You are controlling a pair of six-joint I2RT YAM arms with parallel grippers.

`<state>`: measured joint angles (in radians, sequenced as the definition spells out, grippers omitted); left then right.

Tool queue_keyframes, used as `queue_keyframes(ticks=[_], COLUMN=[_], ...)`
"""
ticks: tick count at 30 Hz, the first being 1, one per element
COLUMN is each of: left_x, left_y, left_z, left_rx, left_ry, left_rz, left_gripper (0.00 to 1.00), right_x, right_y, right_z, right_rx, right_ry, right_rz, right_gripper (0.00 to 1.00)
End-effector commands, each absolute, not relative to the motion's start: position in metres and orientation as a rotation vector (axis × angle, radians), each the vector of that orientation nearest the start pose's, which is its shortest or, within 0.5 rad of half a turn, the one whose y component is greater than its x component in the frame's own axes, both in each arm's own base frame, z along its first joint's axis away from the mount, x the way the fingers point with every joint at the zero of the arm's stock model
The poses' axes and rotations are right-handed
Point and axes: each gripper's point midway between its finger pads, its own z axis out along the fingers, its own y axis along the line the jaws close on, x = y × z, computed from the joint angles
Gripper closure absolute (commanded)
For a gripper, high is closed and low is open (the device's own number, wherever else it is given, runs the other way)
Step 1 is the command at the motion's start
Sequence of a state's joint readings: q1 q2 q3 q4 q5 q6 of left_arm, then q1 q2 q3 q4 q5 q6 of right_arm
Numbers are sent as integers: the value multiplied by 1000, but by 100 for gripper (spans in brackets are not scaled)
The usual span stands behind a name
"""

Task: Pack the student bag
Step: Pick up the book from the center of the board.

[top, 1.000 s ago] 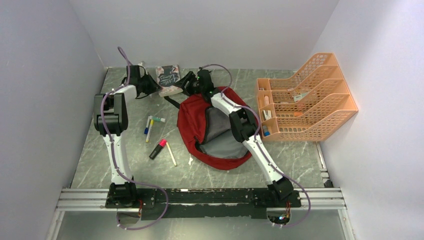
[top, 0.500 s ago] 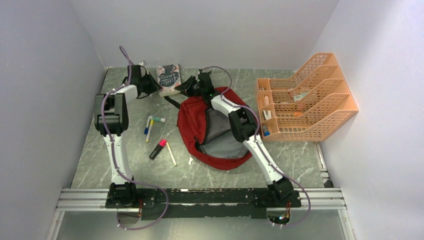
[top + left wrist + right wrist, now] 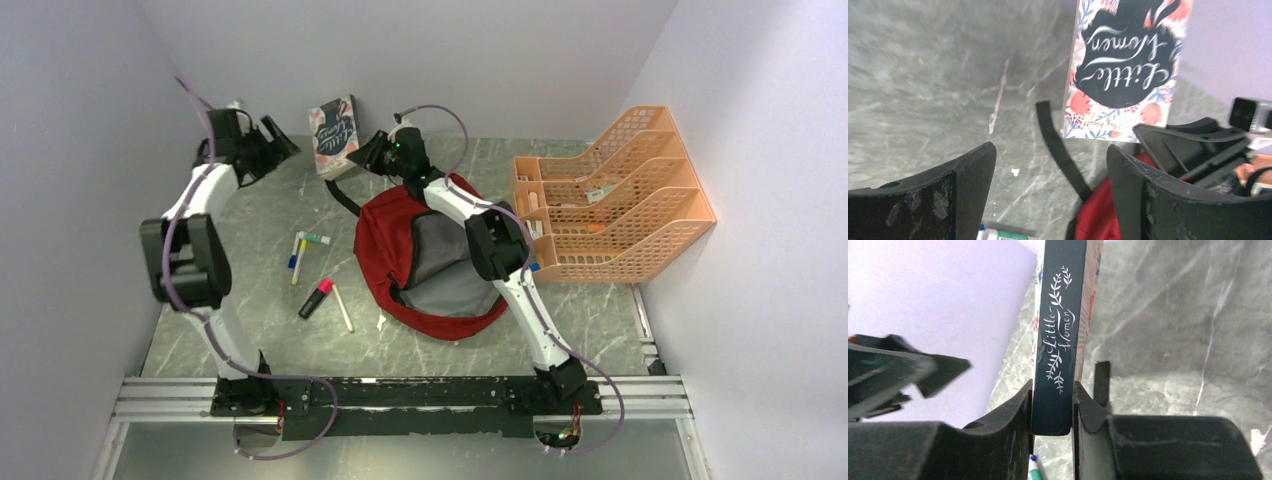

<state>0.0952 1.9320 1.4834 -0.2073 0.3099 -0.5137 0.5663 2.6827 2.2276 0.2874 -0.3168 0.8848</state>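
Right wrist view: the right fingers (image 3: pixel 1008 422) pinch the spine of a book (image 3: pixel 1060 315), held upright near the worktop's (image 3: pixel 250 320) far edge. The left fingers (image 3: pixel 968 175) are spread and hold nothing, near the far left corner. The student bag (image 3: pixel 382 238) lies open mid-worktop, between pens (image 3: pixel 305 245) and an orange file organizer (image 3: pixel 620 200).

Shows white tubular links on the left arm (image 3: pixel 228 325) and the right arm (image 3: pixel 522 300), joined by chunky black joint housings. Carries a purple-grey cable (image 3: pixel 333 403) along each, looping loose beside the black bases. Ends in the matte black left gripper (image 3: pixel 1050 167) and right gripper (image 3: pixel 1052 400), with thick wedge-shaped fingers (image 3: pixel 968 177), scuffed and scratched grey. Glows green at a small light (image 3: pixel 400 143) near the right wrist.
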Motion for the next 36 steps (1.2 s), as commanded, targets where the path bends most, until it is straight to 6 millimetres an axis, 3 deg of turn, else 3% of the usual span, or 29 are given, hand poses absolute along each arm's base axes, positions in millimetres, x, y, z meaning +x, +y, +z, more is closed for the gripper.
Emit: queue_keyframes(ticks=[1,5,7,9,16,20,23,28,32,36], left_x=[510,497,494,494,480,460,429,368,340,305], left_y=[-8,-21,-32,-42,-76,-112,-163,-244,-257,-258], left_z=[209,247,262,284,370,406,409,373,362,343], left_rx=[-498,-356,-262,-119,262,437,720,1201,1287,1420], left_ry=[2028,1924,1886,1819,1541,1400,1318,1198,1167,1113], left_rz=[-591,-694,-750,-799,-957,-1008,-935,-718,-701,-735], left_gripper=[15,14,15,15,3,2,2,2,2,2], right_x=[573,549,527,502,418,367,332,273,241,226], right_y=[435,414,397,378,281,249,226,207,201,196], right_z=[270,304,333,346,359,353,345,329,322,318], right_rx=[-70,-168,-231,-279,-337,-456,-529,-725,-812,-860], right_ry=[1552,1540,1531,1549,1680,1741,1790,1801,1780,1733], right_rz=[1268,1203,1168,1111,789,703,631,625,662,651], right_gripper=[100,100,100,100,100,100,100,100,100,100])
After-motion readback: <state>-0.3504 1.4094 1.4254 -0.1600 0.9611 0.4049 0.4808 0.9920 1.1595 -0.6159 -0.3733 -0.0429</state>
